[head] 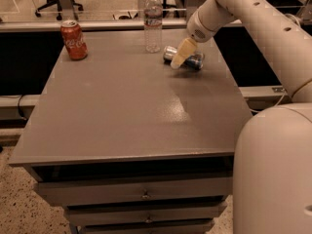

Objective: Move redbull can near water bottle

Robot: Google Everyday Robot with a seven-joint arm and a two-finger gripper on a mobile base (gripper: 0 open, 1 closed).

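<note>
The redbull can (196,61), blue and silver, lies on its side on the grey table (131,111), a little to the right of the water bottle (153,21). The clear bottle stands upright with a white cap near the table's back edge. My gripper (180,57) reaches down from the white arm at the upper right and sits right over the middle of the can, hiding part of it. A small gap of table separates the can's left end from the bottle's base.
An orange-red cola can (73,39) stands upright at the table's back left corner. The robot's white body (273,169) fills the lower right. Drawers (141,194) sit under the tabletop. Office chairs and a rail stand behind the table.
</note>
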